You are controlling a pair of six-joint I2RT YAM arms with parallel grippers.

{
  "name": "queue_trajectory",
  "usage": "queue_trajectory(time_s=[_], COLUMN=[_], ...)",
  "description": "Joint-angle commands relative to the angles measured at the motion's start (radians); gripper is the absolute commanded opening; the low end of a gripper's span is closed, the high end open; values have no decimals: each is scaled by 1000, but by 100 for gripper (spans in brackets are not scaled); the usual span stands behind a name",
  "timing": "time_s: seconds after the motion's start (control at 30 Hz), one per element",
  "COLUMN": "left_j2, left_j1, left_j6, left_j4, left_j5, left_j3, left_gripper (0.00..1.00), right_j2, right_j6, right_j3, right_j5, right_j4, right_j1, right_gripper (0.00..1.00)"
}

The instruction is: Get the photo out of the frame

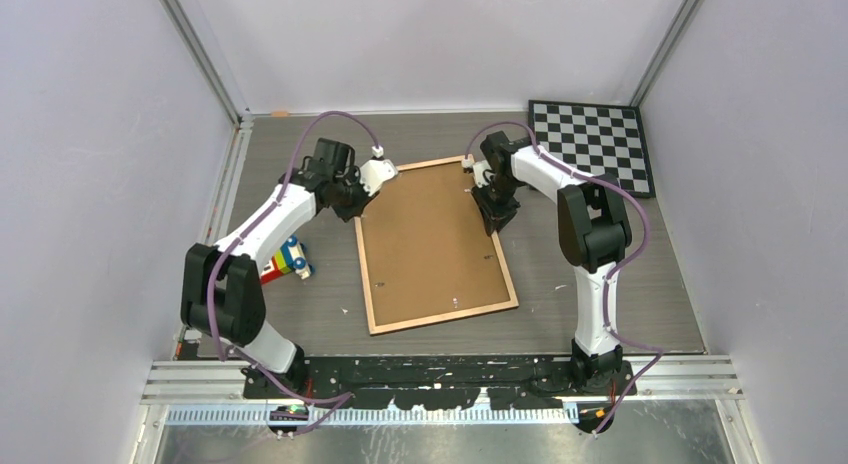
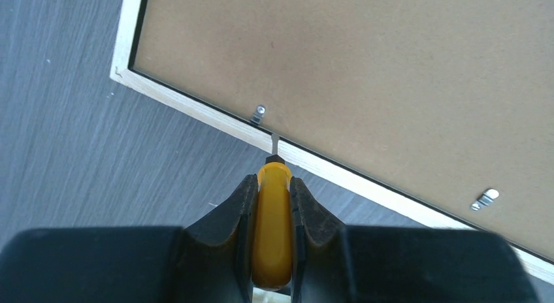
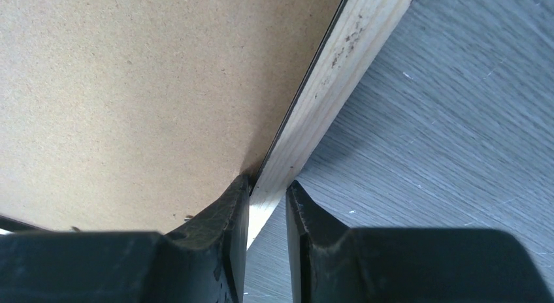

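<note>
Brown board point(image 1: 435, 244) faces up in frame point(image 1: 364, 274); left tool point(image 2: 271, 180) clamps yellow screwdriver point(image 2: 272, 224), tip at left rim; right tool point(image 3: 268, 181) pinches right rim.

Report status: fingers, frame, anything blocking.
Left fingers shut on yellow screwdriver, tip just short of a metal tab. Right fingers pinching frame rim. Frame face down, backing board in, photo hidden. Tabs hold the board.
</note>
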Motion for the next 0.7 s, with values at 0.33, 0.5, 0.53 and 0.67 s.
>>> queue_trajectory(time_s=[0.33, 0.5, 0.53, 0.67], left_j2=[142, 137, 131, 105], left_j1=[5, 4, 4, 1], left_j6=[85, 126, 140, 172], left_j4=[122, 81, 64, -7], left_j5=[-70, -61, -53, -22], left_j3=[108, 106, 104, 100], left_gripper=[0, 0, 0, 0], right_j2=[1, 1, 1, 3], right_j6=[13, 28, 29, 34], right_j3=[31, 23, 22, 23], right_j5=[-34, -19, -17, -11], right_j4=[-7, 3, 4, 13], right_j1=[15, 14, 14, 13], right_gripper=[0, 1, 1, 0])
